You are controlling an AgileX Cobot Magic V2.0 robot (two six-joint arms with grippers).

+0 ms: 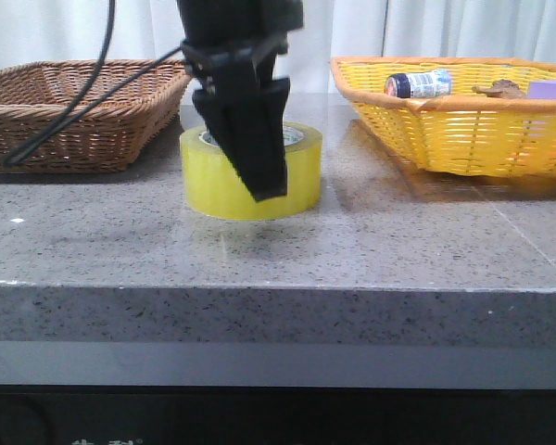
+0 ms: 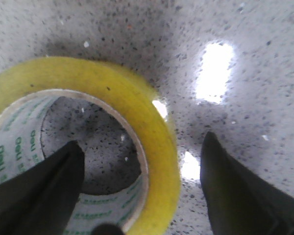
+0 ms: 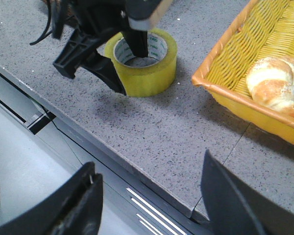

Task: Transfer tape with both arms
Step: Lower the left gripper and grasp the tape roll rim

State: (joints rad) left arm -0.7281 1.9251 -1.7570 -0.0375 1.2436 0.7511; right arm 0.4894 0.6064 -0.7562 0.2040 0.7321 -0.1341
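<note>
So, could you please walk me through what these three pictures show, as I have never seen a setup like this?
This is a robot with two arms, each ending in a two-fingered gripper. One picture looks forward over a grey stone table. The other two come from cameras on the wrists, so the dark shapes at their lower edge are that arm's own fingers.

On the table stands a roll of yellow tape. The left gripper is lowered over it, open, with one finger inside the hole and one outside the wall, so it straddles the roll but has not closed on it.

The right gripper is open and holds nothing; it is off by the table's near edge.

Behind are a brown basket and a yellow basket holding a small bottle and a pastry.
</note>
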